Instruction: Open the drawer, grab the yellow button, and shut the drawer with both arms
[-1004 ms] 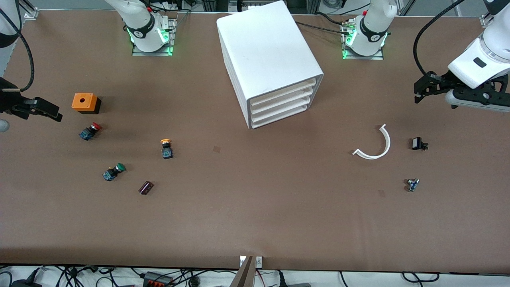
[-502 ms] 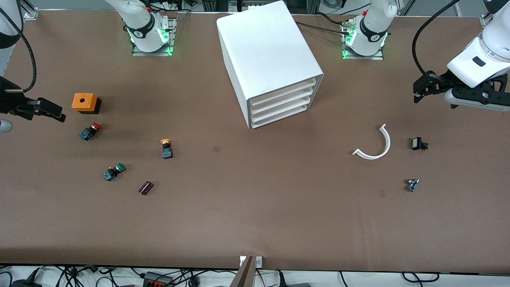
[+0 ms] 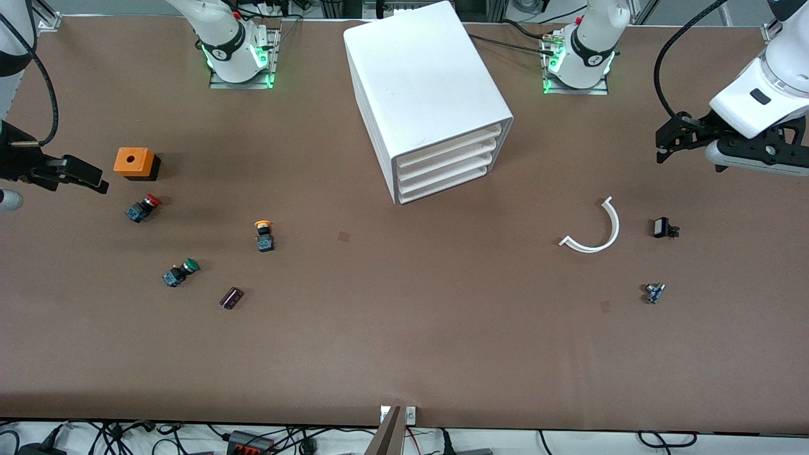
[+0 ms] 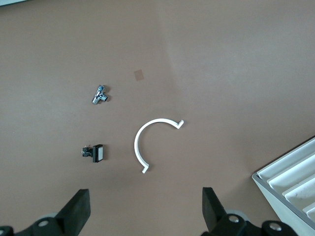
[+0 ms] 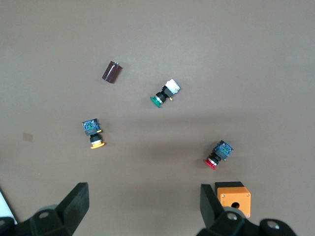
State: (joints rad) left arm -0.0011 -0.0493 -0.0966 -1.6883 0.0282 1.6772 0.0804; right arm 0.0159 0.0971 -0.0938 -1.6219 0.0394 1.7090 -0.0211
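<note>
We see only part of each arm: the right end effector (image 3: 88, 179) is cut off at the view's edge, hanging over the table near the orange box (image 3: 134, 162), its fingers (image 5: 74, 204) spread wide apart and holding nothing. The left end effector (image 3: 663, 142) hangs over the left arm's end of the table, fingers (image 4: 76, 211) likewise spread and empty.

The table (image 3: 404, 341) is a plain brown surface; cables trail along its edge nearest the front camera. We cannot see into the cabinet (image 3: 426, 95): all four fronts sit flush, the drawer (image 3: 449, 146) at the top among them.

The button (image 3: 263, 235) lies out on the table toward the right arm's end, well apart from the cabinet and nearer the front camera than it. Near it are a red button (image 3: 143, 208), a green button (image 3: 180, 272) and a dark cylinder (image 3: 231, 297). Toward the left arm's end lie a white arc (image 3: 594, 230), a black part (image 3: 663, 228) and a small metal fitting (image 3: 654, 292) that is hard to make out.
</note>
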